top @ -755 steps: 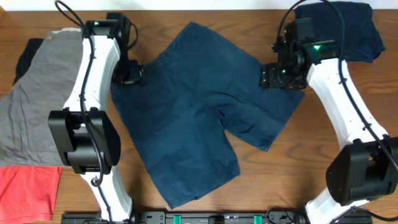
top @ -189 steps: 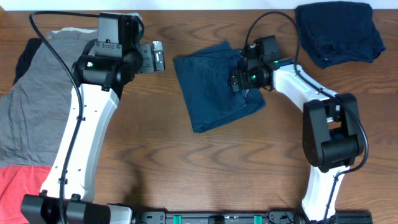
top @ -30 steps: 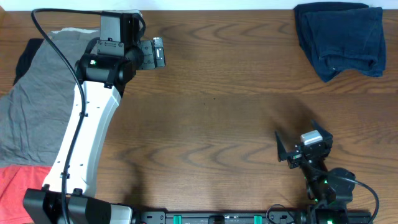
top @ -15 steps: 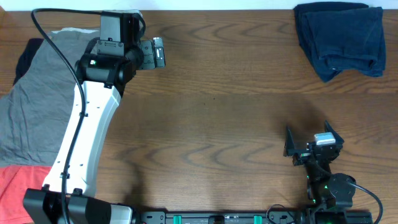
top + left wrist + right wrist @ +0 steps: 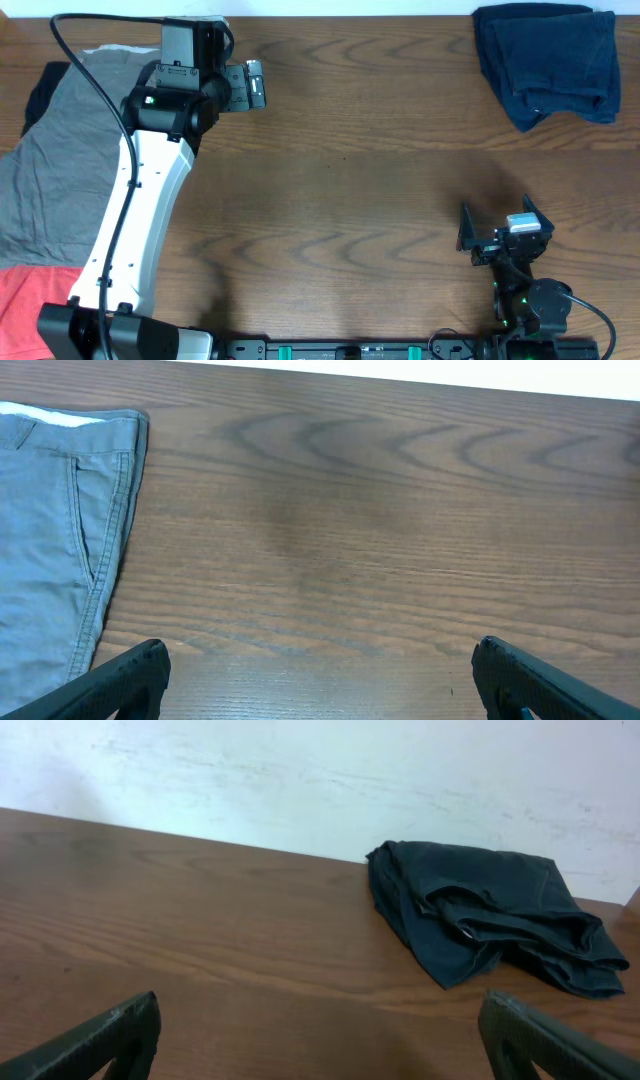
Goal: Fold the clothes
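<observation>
A pile of folded dark blue clothes (image 5: 548, 62) lies at the far right corner of the table; it also shows in the right wrist view (image 5: 490, 910). Grey shorts (image 5: 65, 150) lie spread at the left, on top of a black garment (image 5: 40, 88), and their waistband corner shows in the left wrist view (image 5: 55, 530). A red garment (image 5: 35, 305) lies at the front left. My left gripper (image 5: 252, 85) is open and empty over bare wood, right of the grey shorts. My right gripper (image 5: 505, 235) is open and empty near the front edge.
The wooden table (image 5: 350, 190) shows bare wood between the two piles. A pale wall (image 5: 320, 775) stands behind the table's far edge. The left arm (image 5: 140, 200) reaches over the left side next to the grey shorts.
Earlier both grippers worked the blue shorts; these now lie folded on the far right pile. Over the last second my right gripper drew back slightly to the right. The left arm is still.
</observation>
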`<control>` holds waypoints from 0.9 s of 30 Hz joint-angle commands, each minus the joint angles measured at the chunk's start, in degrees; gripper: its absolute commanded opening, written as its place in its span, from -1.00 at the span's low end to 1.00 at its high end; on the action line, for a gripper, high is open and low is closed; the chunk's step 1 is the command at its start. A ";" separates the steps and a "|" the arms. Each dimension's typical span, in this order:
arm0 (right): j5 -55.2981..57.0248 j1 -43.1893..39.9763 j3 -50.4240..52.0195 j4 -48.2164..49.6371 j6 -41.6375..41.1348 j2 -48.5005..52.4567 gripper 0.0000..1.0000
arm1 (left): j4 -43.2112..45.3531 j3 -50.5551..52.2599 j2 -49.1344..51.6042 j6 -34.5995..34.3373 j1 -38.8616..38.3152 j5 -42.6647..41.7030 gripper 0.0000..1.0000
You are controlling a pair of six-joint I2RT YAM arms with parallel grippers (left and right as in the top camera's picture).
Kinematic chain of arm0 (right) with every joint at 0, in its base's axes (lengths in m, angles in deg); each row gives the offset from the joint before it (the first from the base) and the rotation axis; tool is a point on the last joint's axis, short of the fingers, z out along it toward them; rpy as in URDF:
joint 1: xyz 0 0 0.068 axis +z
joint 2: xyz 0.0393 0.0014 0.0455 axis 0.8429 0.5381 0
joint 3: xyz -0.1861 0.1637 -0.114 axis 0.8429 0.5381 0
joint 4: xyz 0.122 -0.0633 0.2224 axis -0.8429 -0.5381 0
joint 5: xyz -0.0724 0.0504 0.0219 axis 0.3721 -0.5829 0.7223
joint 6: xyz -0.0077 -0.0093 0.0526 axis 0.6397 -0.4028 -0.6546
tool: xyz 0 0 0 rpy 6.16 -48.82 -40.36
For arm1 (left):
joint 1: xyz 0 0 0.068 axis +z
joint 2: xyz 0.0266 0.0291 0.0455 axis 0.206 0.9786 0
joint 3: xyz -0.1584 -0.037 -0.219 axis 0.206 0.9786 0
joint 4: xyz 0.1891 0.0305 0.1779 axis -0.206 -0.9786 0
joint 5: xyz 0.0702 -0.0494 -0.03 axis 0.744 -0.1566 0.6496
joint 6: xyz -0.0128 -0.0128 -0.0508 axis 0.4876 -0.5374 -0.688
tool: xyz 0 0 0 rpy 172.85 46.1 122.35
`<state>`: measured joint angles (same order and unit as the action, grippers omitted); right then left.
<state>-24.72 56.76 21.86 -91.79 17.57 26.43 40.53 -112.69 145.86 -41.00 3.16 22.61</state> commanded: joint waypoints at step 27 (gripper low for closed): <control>0.52 0.66 0.33 -0.09 -1.03 -0.46 0.99 | 18.97 44.61 -42.80 3.58 7.82 -3.43 0.96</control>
<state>-24.46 56.76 21.95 -91.77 17.20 26.32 57.60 -75.44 109.25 -37.92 9.56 21.25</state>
